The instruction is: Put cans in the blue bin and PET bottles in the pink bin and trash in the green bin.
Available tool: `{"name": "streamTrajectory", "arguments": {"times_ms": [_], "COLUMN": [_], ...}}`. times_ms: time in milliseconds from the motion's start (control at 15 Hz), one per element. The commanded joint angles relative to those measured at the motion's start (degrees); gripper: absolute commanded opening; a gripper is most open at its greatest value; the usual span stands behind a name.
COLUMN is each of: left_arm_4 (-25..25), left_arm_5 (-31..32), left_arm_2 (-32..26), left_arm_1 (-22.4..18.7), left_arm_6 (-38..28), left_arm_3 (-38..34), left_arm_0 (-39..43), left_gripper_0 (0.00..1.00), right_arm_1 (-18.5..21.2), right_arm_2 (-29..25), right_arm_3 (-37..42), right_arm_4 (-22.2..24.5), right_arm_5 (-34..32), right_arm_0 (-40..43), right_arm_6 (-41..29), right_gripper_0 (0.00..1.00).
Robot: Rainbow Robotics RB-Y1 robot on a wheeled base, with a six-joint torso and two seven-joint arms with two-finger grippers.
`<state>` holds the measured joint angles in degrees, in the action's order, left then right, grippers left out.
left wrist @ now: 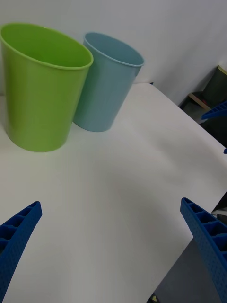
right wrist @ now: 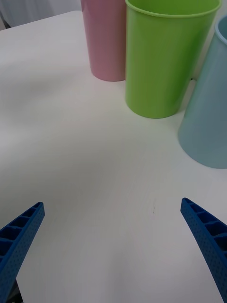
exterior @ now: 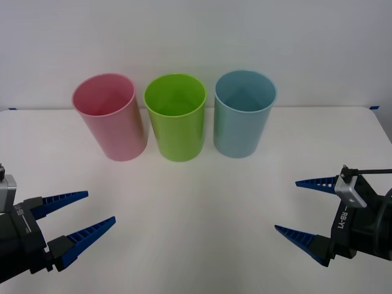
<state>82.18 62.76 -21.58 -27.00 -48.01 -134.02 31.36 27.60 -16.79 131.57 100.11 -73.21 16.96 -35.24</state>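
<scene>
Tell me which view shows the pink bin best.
The front view: the pink bin stands whole at the row's left end, open mouth visible. The right wrist view catches just its lower wall, rim cropped. The left wrist view takes in its green and blue neighbours.

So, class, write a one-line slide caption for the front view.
Pink bin, green bin and blue bin stand upright in a row; left gripper and right gripper wait open.

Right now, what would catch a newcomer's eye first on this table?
Three tall cups upright in a row at the back of the white table: pink bin left, green bin middle, blue bin right. Nearer, the left gripper and right gripper hover open, empty.
</scene>
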Motion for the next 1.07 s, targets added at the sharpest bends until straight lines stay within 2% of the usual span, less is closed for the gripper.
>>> {"name": "streamTrajectory", "arguments": {"times_ms": [67,267,1067], "left_arm_4": [0.09,0.09,1.85], "left_arm_5": [0.09,0.09,0.09], "left_arm_2": [1.01,1.63,1.36], "left_arm_1": [3.18,4.76,4.94], "left_arm_6": [1.16,2.13,6.26], "left_arm_3": [-0.72,-0.72,0.42], "left_arm_0": [3.53,6.25,8.89], "left_gripper_0": [1.0,1.0,1.0], "right_arm_1": [0.0,0.0,0.0], "right_arm_2": [0.0,0.0,0.0], "right_arm_3": [0.0,0.0,0.0], "right_arm_4": [0.0,0.0,0.0], "right_arm_5": [0.0,0.0,0.0], "right_arm_0": [0.0,0.0,0.0], "right_arm_6": [0.0,0.0,0.0], "right_gripper_0": [1.0,1.0,1.0]}}
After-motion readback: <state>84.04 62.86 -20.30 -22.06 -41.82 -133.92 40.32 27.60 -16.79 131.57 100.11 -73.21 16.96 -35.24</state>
